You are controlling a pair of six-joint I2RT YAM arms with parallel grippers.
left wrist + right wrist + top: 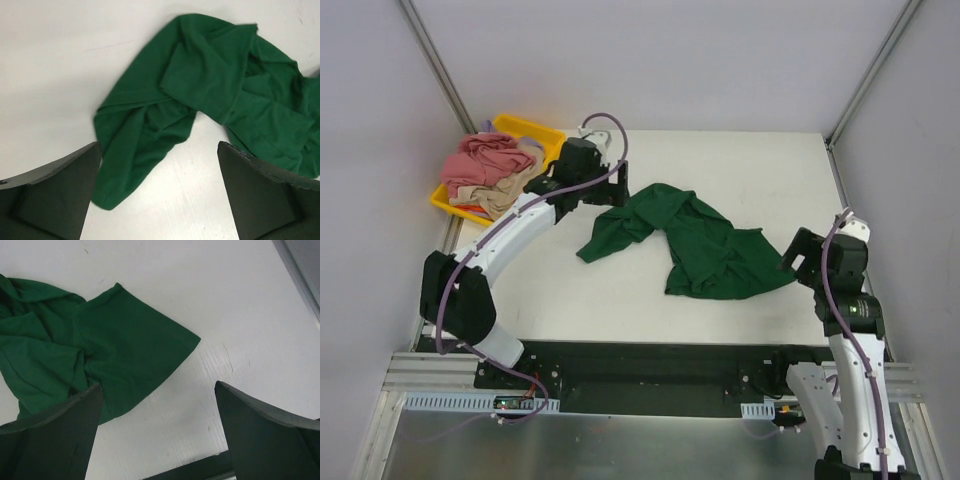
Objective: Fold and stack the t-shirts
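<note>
Grey panel walls box in a white worktop (740, 170), with the two arms bolted along its near edge. Far back in the left corner sits a shallow yellow tray (542, 129), and two of the t-shirts are bunched up inside it: the dusty pink shirt (485, 158) on top toward the back, and the beige shirt (505, 192) spilling toward the tray's near side.

From where I stand, the dark green shirt (695, 240) lies out on the worktop, roughly in the middle, crumpled and twisted rather than flat. One narrow end trails off to the left, and a broader heap spreads toward the right.

Reaching in a long curve, the left arm (510, 235) has its wrist between the tray and the green shirt's left end. Its left fingers (55, 195) stand wide apart above the worktop, gripping nothing; the trailing end of the green cloth lies on the surface below them, running up beside the left-hand finger.

Over on the right, the right arm (850, 320) stands more upright, its head just beside the shirt's right edge. Its right fingers (55, 435) are spread wide too and hold nothing, with a flat flap of green cloth lying in front of one of them and bare worktop before the other.
</note>
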